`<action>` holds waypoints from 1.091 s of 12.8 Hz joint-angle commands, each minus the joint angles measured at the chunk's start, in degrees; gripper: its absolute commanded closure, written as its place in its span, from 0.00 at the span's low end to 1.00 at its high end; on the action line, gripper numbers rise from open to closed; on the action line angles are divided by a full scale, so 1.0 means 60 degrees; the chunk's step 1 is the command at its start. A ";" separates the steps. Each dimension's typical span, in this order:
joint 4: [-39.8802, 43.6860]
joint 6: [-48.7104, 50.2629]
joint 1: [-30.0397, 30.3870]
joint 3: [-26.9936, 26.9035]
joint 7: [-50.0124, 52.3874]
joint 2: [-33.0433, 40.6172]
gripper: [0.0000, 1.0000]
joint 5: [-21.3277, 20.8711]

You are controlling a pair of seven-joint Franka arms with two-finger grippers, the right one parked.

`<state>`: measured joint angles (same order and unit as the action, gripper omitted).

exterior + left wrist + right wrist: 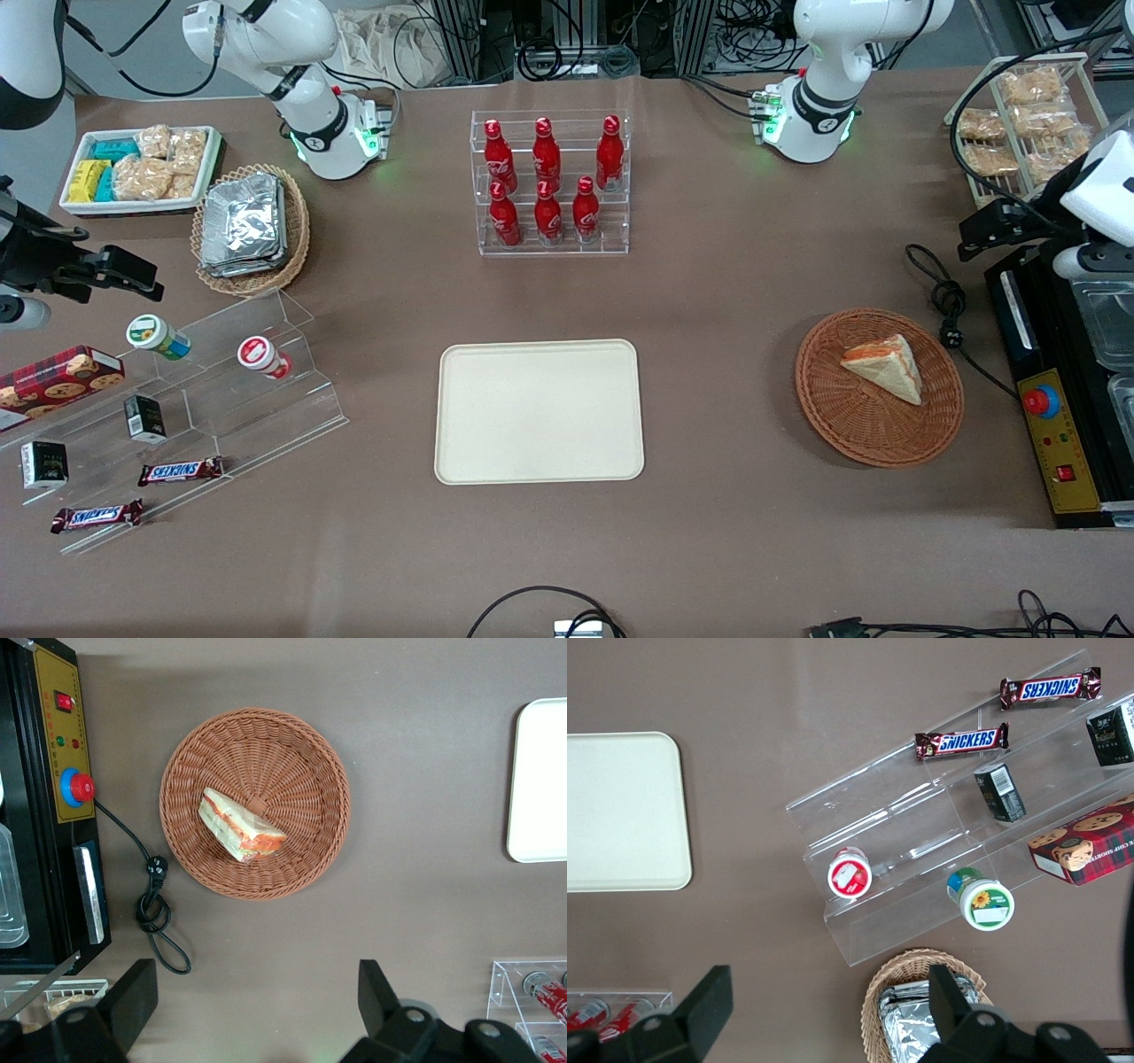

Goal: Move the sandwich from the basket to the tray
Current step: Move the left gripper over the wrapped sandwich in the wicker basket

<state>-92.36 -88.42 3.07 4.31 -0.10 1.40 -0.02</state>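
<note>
reddish-brown woven basket, cream tray

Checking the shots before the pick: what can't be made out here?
- Claw: open; front view shows only the arm at the frame edge, near the rack.
- Tray: cut by the wrist view's edge.
- Sandwich underside: hidden against the basket.

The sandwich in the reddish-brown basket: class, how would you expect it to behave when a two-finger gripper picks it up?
The sandwich is soft bread, so it probably squashes under a tight pinch. Its clear wrap may be slippery. It looks light, lying loose in the basket. The gripper hangs open above the table beside the basket.
</note>
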 commanded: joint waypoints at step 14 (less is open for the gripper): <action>-0.3090 -0.3218 0.0485 -0.0132 0.3922 -0.0262 0.00 -0.0173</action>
<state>-105.63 -103.36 5.44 3.20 18.55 -2.22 -0.50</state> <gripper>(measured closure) 0.000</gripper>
